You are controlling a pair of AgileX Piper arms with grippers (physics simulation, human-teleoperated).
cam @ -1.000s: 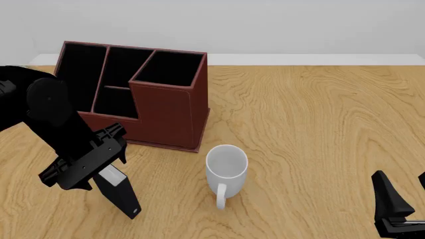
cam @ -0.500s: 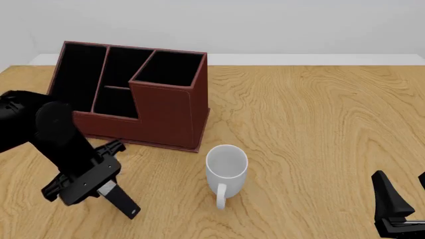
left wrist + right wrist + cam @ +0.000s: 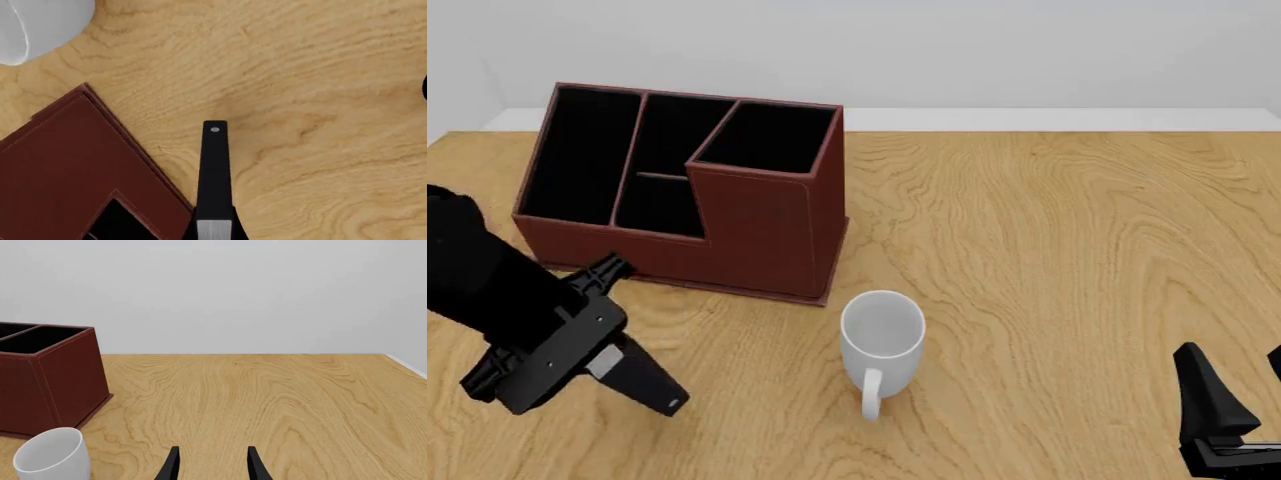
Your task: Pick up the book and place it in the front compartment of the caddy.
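A wooden table (image 3: pixel 1068 250) holds a large reddish-brown caddy (image 3: pixel 761 225) with black-lined sections, standing toward the far left. A white mug (image 3: pixel 882 335) stands just in front of the caddy's right front corner, its handle pointing toward the viewer.

The left gripper (image 3: pixel 627 365) hangs low in front of the caddy's left end, to the left of the mug. It is closed on the book (image 3: pixel 647 380), a thin-looking black slab seen edge-on that slants down and to the right from the gripper. From the front view it is not clear whether the book's lower tip touches the table. In the left wrist view the book (image 3: pixel 215 175) shows as a narrow black strip with a pale grey patch near the gripper, lying beside a corner of the caddy (image 3: pixel 80 165), with the mug (image 3: pixel 40 25) beyond.

The right gripper (image 3: pixel 1228 420) sits at the near right edge of the table, well apart from the caddy and to the right of the mug. Its fingers (image 3: pixel 172 467) stand parted with nothing between them.
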